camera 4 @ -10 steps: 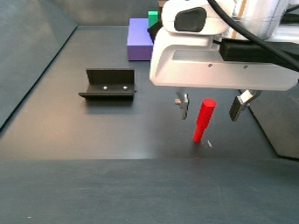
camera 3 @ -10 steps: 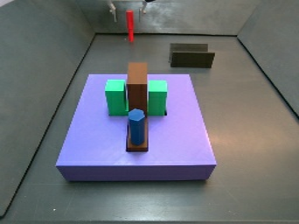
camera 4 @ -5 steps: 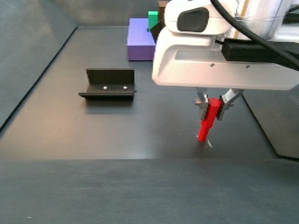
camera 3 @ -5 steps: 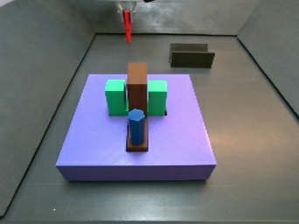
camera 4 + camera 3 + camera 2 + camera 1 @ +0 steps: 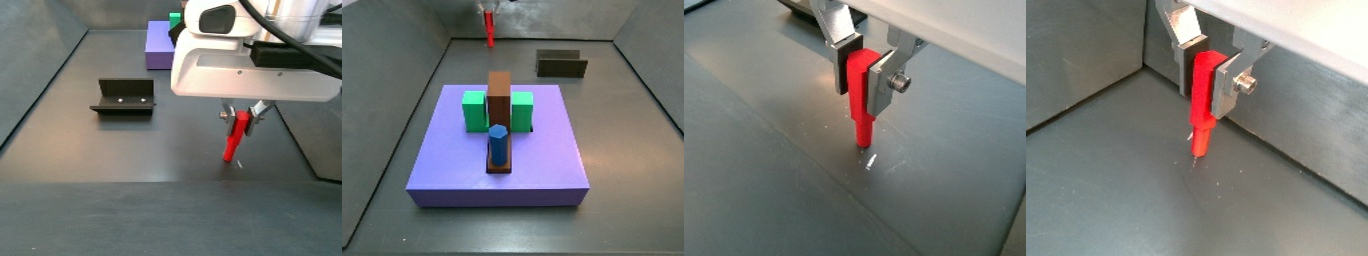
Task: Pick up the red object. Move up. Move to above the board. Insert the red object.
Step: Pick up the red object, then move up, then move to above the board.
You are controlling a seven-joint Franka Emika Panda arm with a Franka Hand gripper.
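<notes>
The red object (image 5: 1204,100) is a thin red peg standing upright, its tip on or just above the grey floor. My gripper (image 5: 1211,82) is shut on its upper part, as both wrist views show (image 5: 865,80). In a side view the gripper (image 5: 488,14) holds the red object (image 5: 489,33) at the far end of the floor, well behind the board (image 5: 500,105). The board is a brown block standing on the purple slab (image 5: 543,165), with a low foot in front. The other side view shows the gripper (image 5: 243,116) and the red object (image 5: 237,138) too.
Two green blocks (image 5: 473,110) flank the board. A blue peg (image 5: 498,146) stands in the board's near, darker end. The fixture (image 5: 561,64) stands on the floor at the far right, also seen in a side view (image 5: 124,97). Grey walls surround the floor.
One second ago the fingers stood open on either side of the red object. They have closed on it. The peg still stands in the same place.
</notes>
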